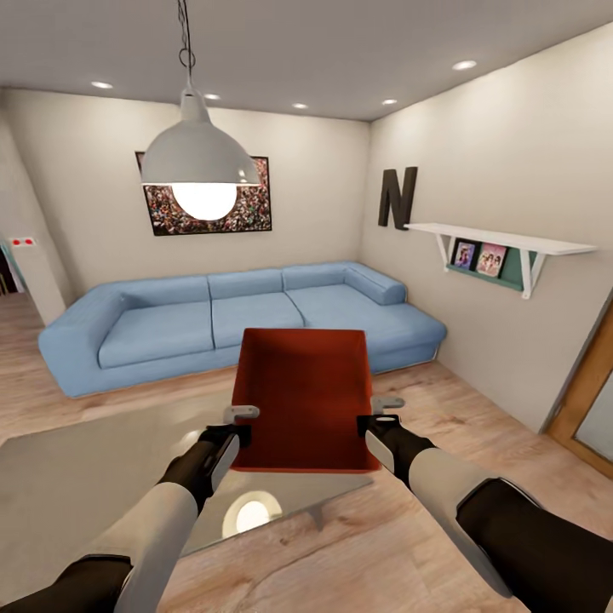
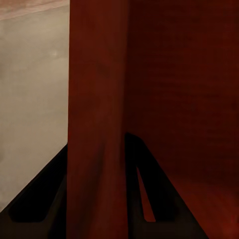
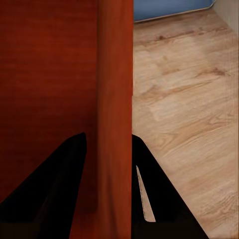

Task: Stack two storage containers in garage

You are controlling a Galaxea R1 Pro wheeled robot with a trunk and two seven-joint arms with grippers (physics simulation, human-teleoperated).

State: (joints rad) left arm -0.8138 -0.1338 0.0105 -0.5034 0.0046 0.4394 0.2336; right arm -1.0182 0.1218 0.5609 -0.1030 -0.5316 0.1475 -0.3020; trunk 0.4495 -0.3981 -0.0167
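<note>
Wood plank floor (image 1: 477,426), blue sofa (image 1: 247,319), cream walls (image 1: 494,170).

The left gripper (image 2: 97,199) has its two dark jaws closed on either side of the thin upright wall of an orange-red rectangular plastic storage container (image 2: 94,99), with a pale grey-beige surface (image 2: 32,99) beyond the wall.

Both arms reaching forward and slightly inward, left gripper (image 1: 241,419) pinching the bin (image 1: 305,396) by its left wall, right gripper (image 1: 380,413) pinching its right wall, each wall sitting between two dark fingers (image 2: 37,199), wrists level.
</note>
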